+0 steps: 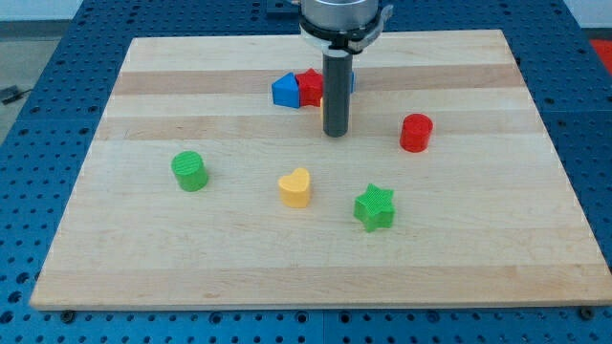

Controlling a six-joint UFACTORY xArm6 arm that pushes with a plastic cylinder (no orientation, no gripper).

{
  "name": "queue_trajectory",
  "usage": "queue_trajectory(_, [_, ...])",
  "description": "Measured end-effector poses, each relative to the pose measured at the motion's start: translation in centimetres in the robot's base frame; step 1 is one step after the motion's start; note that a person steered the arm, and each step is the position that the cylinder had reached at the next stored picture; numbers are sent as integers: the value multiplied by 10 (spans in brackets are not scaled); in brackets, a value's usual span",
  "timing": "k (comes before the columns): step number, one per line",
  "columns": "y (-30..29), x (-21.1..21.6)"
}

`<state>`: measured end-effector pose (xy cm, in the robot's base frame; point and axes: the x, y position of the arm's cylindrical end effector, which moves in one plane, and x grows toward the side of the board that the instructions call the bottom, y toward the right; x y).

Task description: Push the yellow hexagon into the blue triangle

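Little of the yellow hexagon point(324, 100) peeks beside my tip point(335, 134), probably light, stiff plastic sliding easily toward the blue triangle point(284, 91); no gripper is fitted.

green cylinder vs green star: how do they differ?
Shape: the green cylinder is round with a flat top; the green star has points.
Position: the cylinder sits at the view's left, the star right of centre, nearer the view's bottom.
Neighbours: the star lies close to the yellow heart; the cylinder stands alone.
Shared: both green, both clear of my tip.
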<state>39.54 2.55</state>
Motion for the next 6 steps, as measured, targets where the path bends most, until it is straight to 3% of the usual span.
queue_trajectory(2, [45,-15])
queue_trajectory(6, [-38,-23])
